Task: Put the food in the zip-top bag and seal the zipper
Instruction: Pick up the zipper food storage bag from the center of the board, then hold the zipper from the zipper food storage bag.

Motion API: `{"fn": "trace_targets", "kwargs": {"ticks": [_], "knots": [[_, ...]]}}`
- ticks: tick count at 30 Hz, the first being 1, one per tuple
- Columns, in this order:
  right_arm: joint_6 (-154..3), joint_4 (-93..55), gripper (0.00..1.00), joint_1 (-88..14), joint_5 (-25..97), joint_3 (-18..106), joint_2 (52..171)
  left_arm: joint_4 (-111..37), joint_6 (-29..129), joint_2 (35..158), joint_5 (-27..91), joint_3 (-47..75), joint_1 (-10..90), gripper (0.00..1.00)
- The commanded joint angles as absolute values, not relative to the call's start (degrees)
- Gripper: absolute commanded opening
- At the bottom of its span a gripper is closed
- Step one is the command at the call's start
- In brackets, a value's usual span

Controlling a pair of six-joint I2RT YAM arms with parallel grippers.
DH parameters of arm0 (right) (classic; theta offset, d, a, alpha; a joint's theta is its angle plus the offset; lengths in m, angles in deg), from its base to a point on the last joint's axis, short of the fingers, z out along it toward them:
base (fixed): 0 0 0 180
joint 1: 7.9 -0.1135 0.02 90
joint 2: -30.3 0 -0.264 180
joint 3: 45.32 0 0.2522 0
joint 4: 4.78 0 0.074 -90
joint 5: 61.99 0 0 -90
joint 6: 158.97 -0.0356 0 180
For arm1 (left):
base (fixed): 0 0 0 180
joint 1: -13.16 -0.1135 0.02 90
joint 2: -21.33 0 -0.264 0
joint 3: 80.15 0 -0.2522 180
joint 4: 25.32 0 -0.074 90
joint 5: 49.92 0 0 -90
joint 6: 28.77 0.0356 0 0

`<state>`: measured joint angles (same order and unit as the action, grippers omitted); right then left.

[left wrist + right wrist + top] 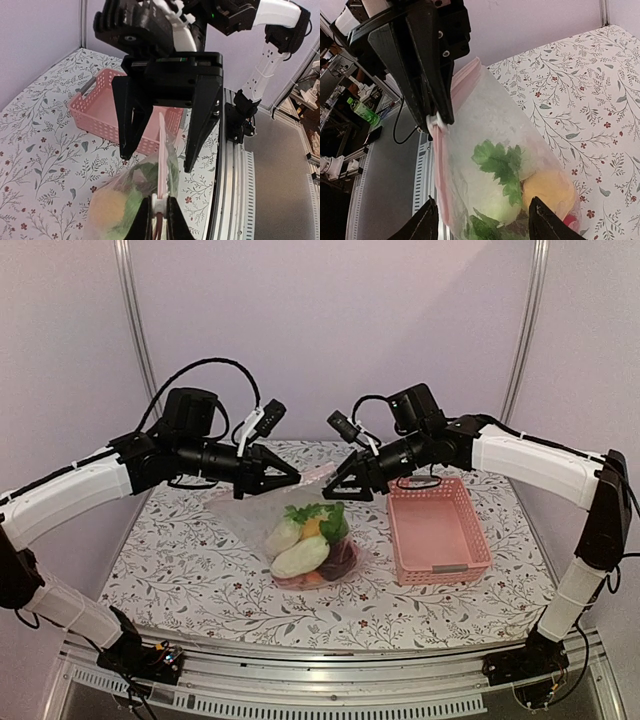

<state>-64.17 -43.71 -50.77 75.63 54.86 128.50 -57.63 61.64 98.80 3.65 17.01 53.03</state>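
The clear zip-top bag (312, 540) hangs between my grippers, its bottom on the table, with the food (300, 556) inside: white oblong pieces, green leaves, an orange-yellow round one and dark red ones. My left gripper (288, 480) is shut on the white slider (159, 204) partway along the pinkish zipper (161, 145), holding it up. My right gripper (340, 486) is open, its fingers (127, 125) on either side of the zipper without touching it. In the right wrist view the bag (490, 125) sits between my open fingers (427, 222), green leaf (500, 165) showing.
An empty pink lattice basket (437, 530) stands to the right of the bag, close under my right arm. The floral tablecloth (190, 550) covers the table. A metal rail (330, 695) runs along the near edge.
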Motion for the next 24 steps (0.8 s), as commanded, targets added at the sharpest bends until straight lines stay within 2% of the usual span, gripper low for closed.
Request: {"fn": "trace_targets", "kwargs": {"ticks": [1, 5, 7, 9, 11, 12, 14, 17, 19, 22, 24], "knots": [[-65.13, -41.73, 0.58, -51.32, 79.8, 58.84, 129.89, -55.8, 61.46, 100.42, 1.95, 14.91, 53.59, 0.02], [-65.3, -41.7, 0.57, -52.0, 81.62, 59.89, 130.18, -56.05, 61.77, 101.4, 2.32, 13.93, 53.54, 0.04], [-65.44, -41.49, 0.42, -52.11, 82.09, 59.85, 130.06, -56.02, 61.89, 101.92, 2.67, 13.43, 53.58, 0.05], [-65.62, -41.48, 0.23, -52.07, 82.66, 59.7, 130.13, -56.03, 61.93, 102.49, 2.67, 13.01, 53.58, 0.08], [-65.67, -41.76, 0.05, -52.12, 82.65, 59.61, 130.3, -55.83, 61.76, 102.98, 2.64, 12.81, 53.61, 0.14], [-65.5, -41.93, 0.01, -52.14, 82.47, 59.59, 130.32, -55.78, 61.68, 103.23, 2.62, 12.79, 53.63, 0.18], [-65.05, -42.46, 0.0, -52.12, 81.82, 59.63, 130.13, -55.71, 61.81, 103.65, 2.33, 12.77, 53.69, 0.23], [-64.38, -42.78, 0.0, -52.13, 81.31, 59.63, 129.47, -55.86, 62.1, 104.04, 1.98, 12.95, 53.83, 0.23], [-64.16, -43.08, 0.0, -52.16, 81.15, 59.67, 129.15, -55.89, 62.35, 104.36, 1.77, 12.96, 53.85, 0.19], [-63.57, -43.56, 0.0, -52.09, 80.13, 59.61, 128.52, -56.03, 62.46, 104.78, 1.04, 12.75, 53.88, 0.05], [-63.07, -43.74, 0.0, -52.11, 78.1, 59.23, 127.95, -56.32, 62.35, 104.82, 0.99, 12.46, 53.92, 0.01]]}}
